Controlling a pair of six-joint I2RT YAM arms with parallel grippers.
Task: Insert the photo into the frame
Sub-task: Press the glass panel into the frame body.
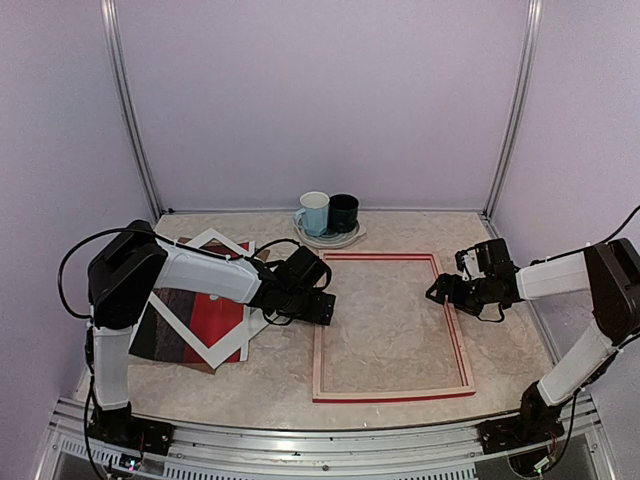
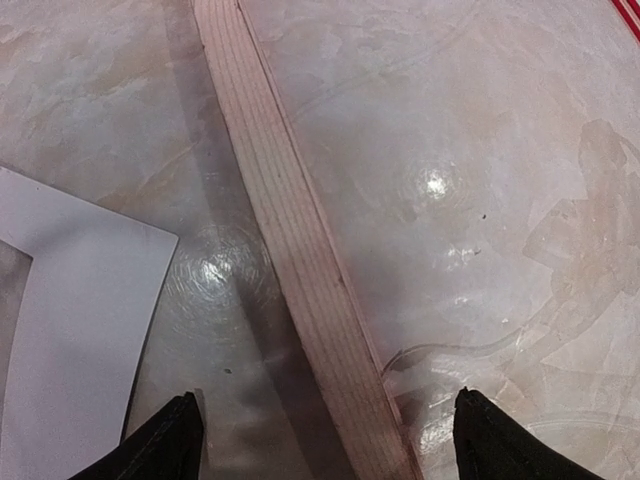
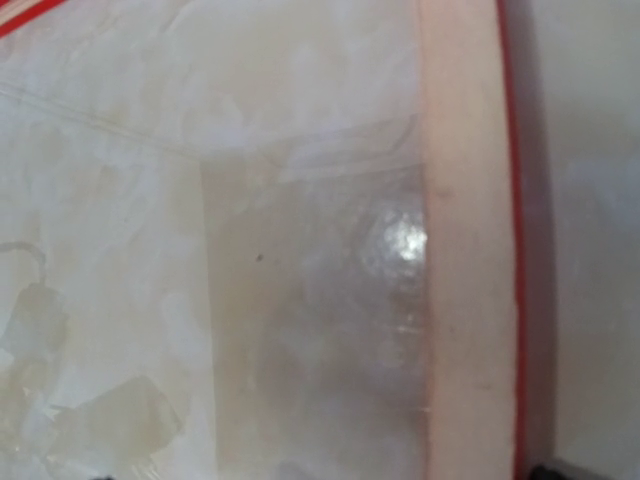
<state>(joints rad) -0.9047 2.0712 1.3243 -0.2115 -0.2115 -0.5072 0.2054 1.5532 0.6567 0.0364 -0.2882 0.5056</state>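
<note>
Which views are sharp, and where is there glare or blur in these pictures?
Top external: sharp, evenly lit, no glare. Left wrist: sharp, one bright glare spot on each side of the frame rail. Right wrist: blurred overall, one glare spot beside the frame's pale edge.

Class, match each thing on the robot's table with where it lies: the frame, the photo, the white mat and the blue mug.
Things:
1 frame
2 photo
3 white mat
4 blue mug

Places:
A on a plate at the back
B flat on the table, right of centre
C on the left, partly covered
D tilted, lying on top of the photo

Pairs: 1-B, 2-C, 3-D, 4-A
</note>
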